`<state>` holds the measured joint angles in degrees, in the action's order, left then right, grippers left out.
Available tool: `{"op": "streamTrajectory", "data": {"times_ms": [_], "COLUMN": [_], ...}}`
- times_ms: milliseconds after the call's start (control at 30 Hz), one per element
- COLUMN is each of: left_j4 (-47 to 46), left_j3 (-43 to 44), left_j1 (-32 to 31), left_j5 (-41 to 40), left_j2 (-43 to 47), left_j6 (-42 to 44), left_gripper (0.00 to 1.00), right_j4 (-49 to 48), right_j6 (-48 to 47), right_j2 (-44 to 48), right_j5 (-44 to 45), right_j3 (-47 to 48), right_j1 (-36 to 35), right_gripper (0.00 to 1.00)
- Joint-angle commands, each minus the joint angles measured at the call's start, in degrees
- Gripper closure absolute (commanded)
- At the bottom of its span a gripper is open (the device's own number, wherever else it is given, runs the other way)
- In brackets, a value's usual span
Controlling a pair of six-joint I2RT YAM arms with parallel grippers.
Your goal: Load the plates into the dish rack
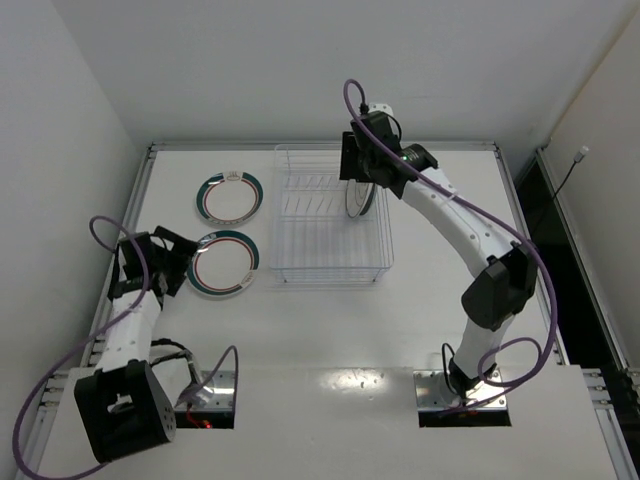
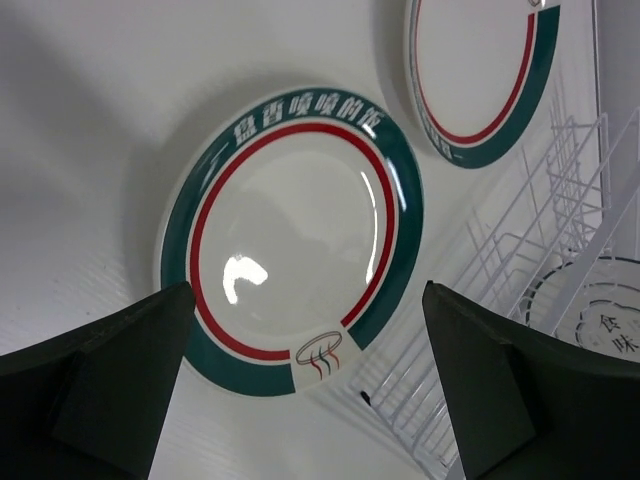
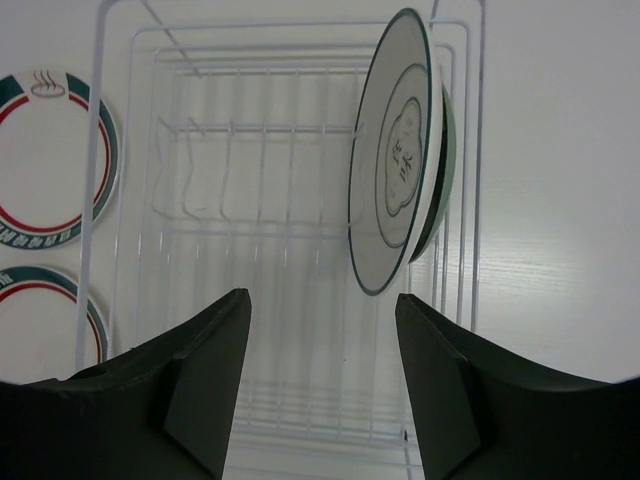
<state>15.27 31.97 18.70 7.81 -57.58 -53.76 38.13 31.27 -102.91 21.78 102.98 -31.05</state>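
Observation:
Two white plates with green-and-red rims lie flat on the table left of the dish rack [image 1: 330, 215]: a far one [image 1: 230, 196] and a near one [image 1: 222, 264]. My left gripper [image 1: 178, 262] hovers open at the near plate's [image 2: 300, 230] left edge with nothing between its fingers; the far plate [image 2: 480, 70] lies beyond. A pale grey plate [image 3: 395, 160] with a dark ring stands on edge in the rack [image 3: 290, 228], and a dark teal plate [image 3: 446, 150] stands just behind it. Above the rack my right gripper [image 3: 320, 297] is open and empty, the grey plate [image 1: 358, 198] just ahead.
The rack's wire wall [image 2: 560, 180] stands right of the near plate. My right arm [image 1: 470, 240] reaches across the table's right half. White walls close the table in at the back and left. Purple cables [image 1: 110, 235] loop around both arms.

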Motion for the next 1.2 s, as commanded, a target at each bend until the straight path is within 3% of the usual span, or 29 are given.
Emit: {"op": "streamTrajectory", "data": {"times_ms": [0, 233, 467, 533, 700, 800, 900, 1167], "left_j4": [-0.84, -4.27, -12.27, -13.94, -14.65, -14.65, -14.65, -16.50], "left_j3": [-4.79, -12.54, -14.74, -14.74, -14.12, -14.12, -15.44, -17.90], "left_j1": [0.37, 1.43, 1.43, 1.43, 1.43, 1.43, 1.43, 1.43], "left_j5": [4.48, 5.02, 9.93, 11.17, 11.87, 12.40, 12.92, 13.46], "left_j2": [3.43, 3.97, -4.89, -8.06, -8.08, -5.44, -4.91, -10.61], "left_j6": [-5.30, -7.76, -7.77, -7.77, -5.40, -5.39, -5.39, -4.34], "left_gripper": [0.04, 0.07, 0.14, 0.25, 0.39, 0.60, 0.71, 0.68], "right_j4": [-2.36, -4.64, -6.93, -6.93, -7.46, -8.51, -9.04, -10.80], "right_j6": [0.20, 0.20, 0.73, 0.73, 1.25, 1.25, 2.39, 3.45], "right_j2": [0.17, 2.97, 4.30, 4.83, 5.97, 6.50, 7.11, 7.64], "right_j5": [-2.62, -5.51, -8.68, -9.91, -11.14, -12.37, -14.73, -18.79], "right_j3": [-0.59, -5.32, -8.32, -9.37, -10.61, -11.75, -13.07, -15.43], "right_j1": [0.02, 1.69, 3.98, 4.50, 6.35, 7.93, 9.25, 11.62], "right_gripper": [0.43, 0.42, 0.39, 0.38, 0.38, 0.38, 0.38, 0.37]}}
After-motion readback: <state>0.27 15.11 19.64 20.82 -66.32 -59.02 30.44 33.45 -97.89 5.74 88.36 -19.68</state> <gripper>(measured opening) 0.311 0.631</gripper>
